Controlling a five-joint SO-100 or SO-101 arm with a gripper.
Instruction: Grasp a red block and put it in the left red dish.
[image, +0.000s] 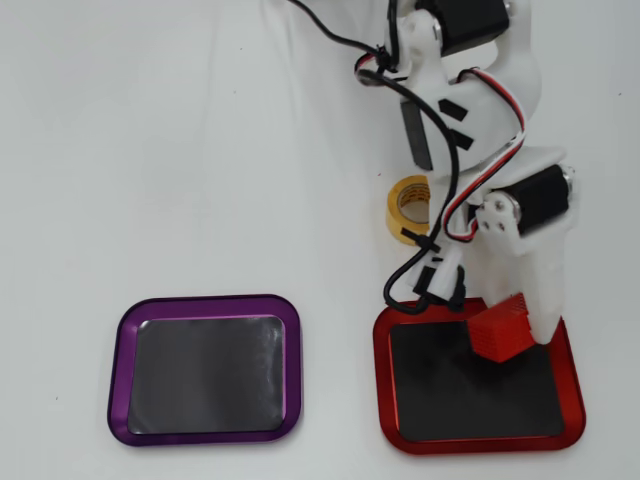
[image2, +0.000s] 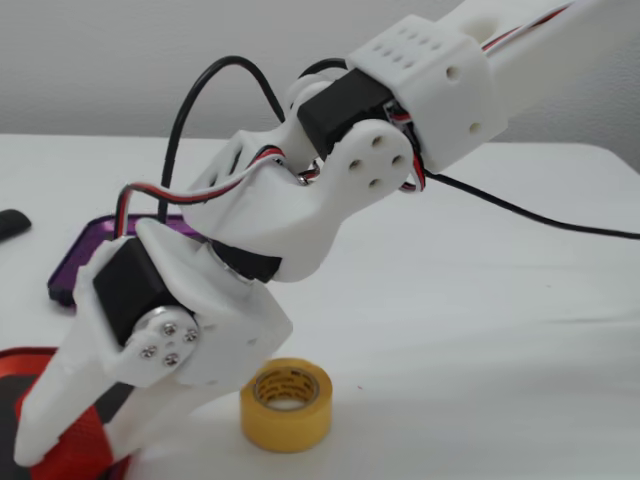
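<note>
The red block (image: 498, 332) is a small ribbed brick held in my gripper (image: 515, 335), which is shut on it. It hangs over the upper right part of the red dish (image: 400, 435), a red-rimmed tray with a dark inside, at the lower right of the overhead view. I cannot tell whether the block touches the dish floor. In the fixed view my gripper (image2: 55, 450) points down at the lower left with the red block (image2: 88, 452) in it, over the red dish (image2: 22, 362).
A purple-rimmed tray (image: 120, 400) of the same shape lies left of the red dish in the overhead view and behind the arm in the fixed view (image2: 85, 250). A yellow tape roll (image: 408, 207) stands beside the arm, also in the fixed view (image2: 287, 404). Black cables hang from the arm.
</note>
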